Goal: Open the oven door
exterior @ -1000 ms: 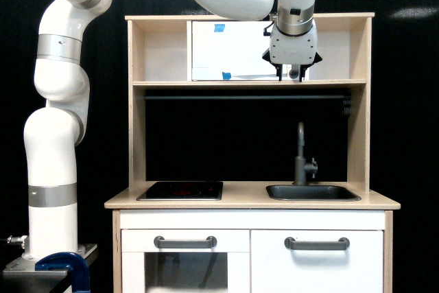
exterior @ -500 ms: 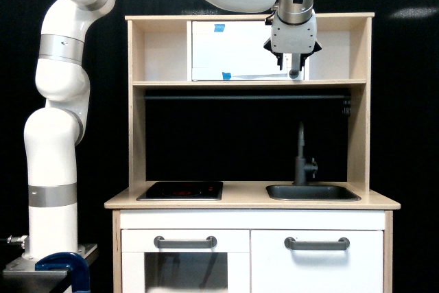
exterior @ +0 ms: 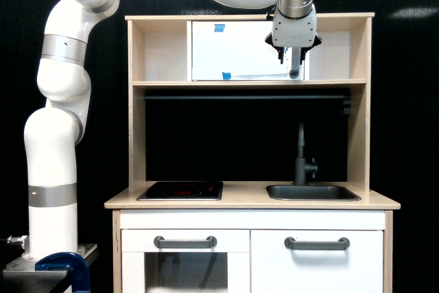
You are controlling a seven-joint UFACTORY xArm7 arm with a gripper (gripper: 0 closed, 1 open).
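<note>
White oven door (exterior: 240, 49) sits shut in the upper shelf, just beside the hand (exterior: 293, 66), which has drifted up and inward onto its handle edge, fingers spread wide; pull likely next.

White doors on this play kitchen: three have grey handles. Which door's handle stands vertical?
The oven door on the upper shelf, marked with blue tape; its vertical handle is by the pincer. The two lower doors have horizontal handles.
</note>
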